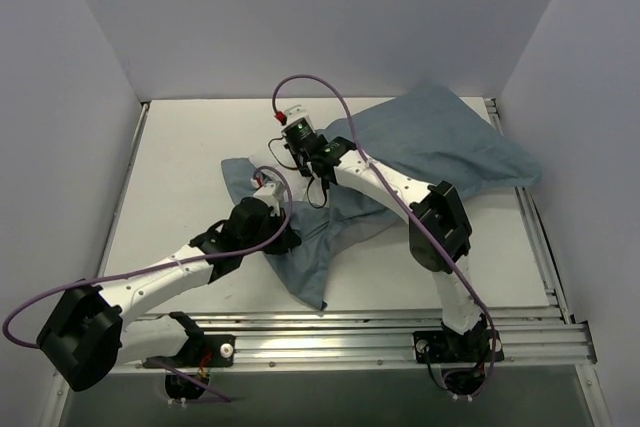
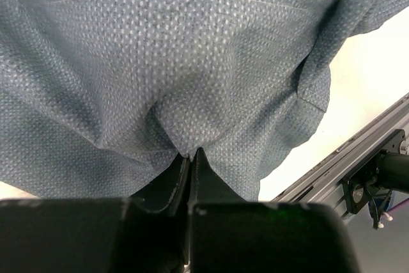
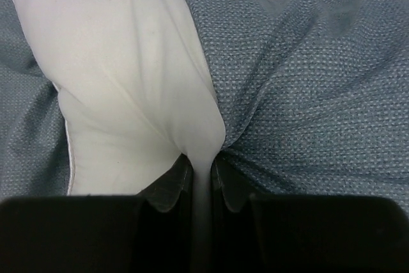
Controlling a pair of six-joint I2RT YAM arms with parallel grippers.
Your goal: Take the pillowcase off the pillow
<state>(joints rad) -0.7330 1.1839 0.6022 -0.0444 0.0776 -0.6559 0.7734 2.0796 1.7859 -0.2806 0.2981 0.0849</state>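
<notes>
Pillowcase [image 1: 440, 147] lies rumpled across the middle and far right of the table [image 1: 190, 177], its plumper end reaching the table's far right corner and a flat loose flap trailing toward the table's near rail [image 1: 400, 332]. From above, nearly all of the pillow is hidden inside the cloth, and the right arm [image 1: 400, 187] crosses over the cover's middle and blocks the place where the two grippers work.

The wrist views are so close that only parts of the cover's edges show. In them the cloth is a dusty blue with a fine pale speckled weave, creased into soft folds. A stitched hem line runs across it in the left wrist view.

The left gripper [image 2: 190, 155] is pressed together on a gathered fold of the blue cloth, over the table's middle. The cloth puckers outward from the pinch.

In the right wrist view a wedge of plain white pillow [image 3: 128, 94] shows out of the cover's opening, with blue cloth on both sides of it. The right gripper [image 3: 201, 158] pinches a ridge of that white fabric, right beside the pillowcase's edge. How deep the fabric sits between the fingers is hidden.
</notes>
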